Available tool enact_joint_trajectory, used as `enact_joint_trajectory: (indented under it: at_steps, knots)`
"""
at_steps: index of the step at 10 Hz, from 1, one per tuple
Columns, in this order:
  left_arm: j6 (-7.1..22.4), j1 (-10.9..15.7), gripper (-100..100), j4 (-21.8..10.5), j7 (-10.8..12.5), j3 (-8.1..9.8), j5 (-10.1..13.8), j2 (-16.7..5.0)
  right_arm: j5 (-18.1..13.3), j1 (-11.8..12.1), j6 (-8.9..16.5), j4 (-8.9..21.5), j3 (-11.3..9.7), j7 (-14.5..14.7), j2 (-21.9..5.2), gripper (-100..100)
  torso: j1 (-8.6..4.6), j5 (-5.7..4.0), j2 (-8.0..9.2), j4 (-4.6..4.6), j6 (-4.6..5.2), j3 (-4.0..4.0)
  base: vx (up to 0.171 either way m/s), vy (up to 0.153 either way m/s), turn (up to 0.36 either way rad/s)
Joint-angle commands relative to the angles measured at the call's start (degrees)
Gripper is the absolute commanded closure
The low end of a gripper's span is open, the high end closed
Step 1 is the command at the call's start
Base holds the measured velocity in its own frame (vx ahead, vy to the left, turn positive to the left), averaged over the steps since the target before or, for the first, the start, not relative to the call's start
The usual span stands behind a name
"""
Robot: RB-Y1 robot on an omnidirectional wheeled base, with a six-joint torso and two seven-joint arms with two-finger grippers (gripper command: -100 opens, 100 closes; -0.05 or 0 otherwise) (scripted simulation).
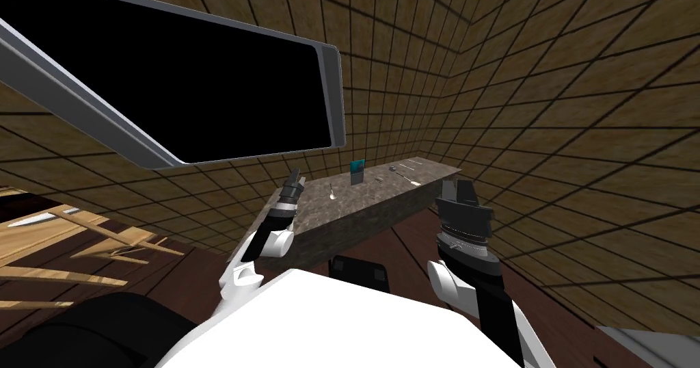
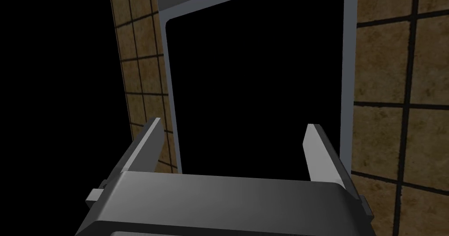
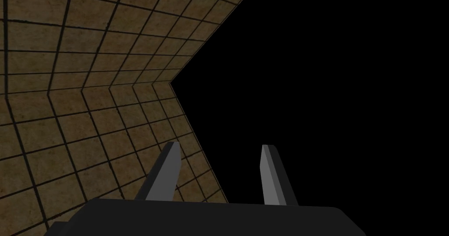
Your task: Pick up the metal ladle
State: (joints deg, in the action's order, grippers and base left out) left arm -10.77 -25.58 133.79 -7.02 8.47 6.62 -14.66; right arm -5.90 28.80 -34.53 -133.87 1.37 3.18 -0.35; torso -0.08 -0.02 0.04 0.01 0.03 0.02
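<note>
A speckled stone counter [image 1: 383,191] stands ahead of me against the tiled wall. Several small grey utensils lie on its top: a spoon-shaped one [image 1: 332,193] near the left end, a long-handled one [image 1: 409,178] further right, and a thin one [image 1: 414,161] at the back. I cannot tell which of them is the ladle. My left gripper [image 1: 295,178] [image 2: 233,123] is raised over the counter's near left corner, open and empty. My right gripper [image 1: 459,191] [image 3: 221,144] is held up off the counter's right end, open and empty too.
A teal box [image 1: 357,171] stands upright mid-counter, with a small dark item [image 1: 393,169] to its right. A large grey frame around a black area [image 1: 205,90] hangs at upper left. Slatted wooden furniture [image 1: 68,241] is at left. A dark part of my own body shows below the counter.
</note>
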Motion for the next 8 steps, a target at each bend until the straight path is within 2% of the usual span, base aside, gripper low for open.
enact_joint_trajectory:
  at_steps: [1,2,3,4,6,7,8]
  knots:
    - [2.81,0.09,-100,0.0,-0.53,1.1,1.05,-1.01,0.0,0.0,0.0,0.0,0.0,0.0,0.0,0,0.0,0.0,0.0,0.0,0.0,0.0,-0.007,-0.018,-0.139]
    - [4.36,0.26,-100,-0.77,-1.66,3.11,3.05,-2.94,0.0,0.01,0.0,0.0,0.01,0.0,0.0,0,0.03,0.01,0.0,0.0,-0.05,0.0,-0.005,-0.029,-0.289]
    - [6.02,0.26,-100,-0.77,-1.66,3.11,3.05,-2.94,0.0,0.0,0.0,0.0,0.0,0.0,0.0,0,0.0,0.0,0.0,0.0,-0.01,0.0,-0.005,-0.02,-0.135]
    - [7.54,0.42,-100,-1.61,-2.87,5.22,5.09,-4.89,0.0,0.01,0.0,0.0,0.01,0.0,0.0,0,0.02,0.01,0.0,0.0,-0.06,0.0,-0.01,-0.034,-0.326]
    - [9.57,0.42,-100,-1.61,-2.87,5.22,5.09,-4.89,0.0,0.01,0.0,0.0,0.01,0.0,0.0,0,0.02,0.01,0.0,0.0,-0.06,0.0,-0.004,-0.013,-0.056]
    - [11.76,0.57,-100,-2.53,-4.15,7.42,7.17,-6.84,0.0,0.02,0.0,0.0,0.01,0.0,0.0,0,0.07,0.02,-0.01,0.0,-0.08,0.0,0.0,-0.025,-0.324]
    - [13.16,0.57,-100,-2.53,-4.15,7.42,7.17,-6.84,0.0,0.0,0.0,0.0,0.0,0.0,0.0,0,0.04,0.01,-0.02,0.0,0.0,-0.01,-0.001,-0.013,-0.186]
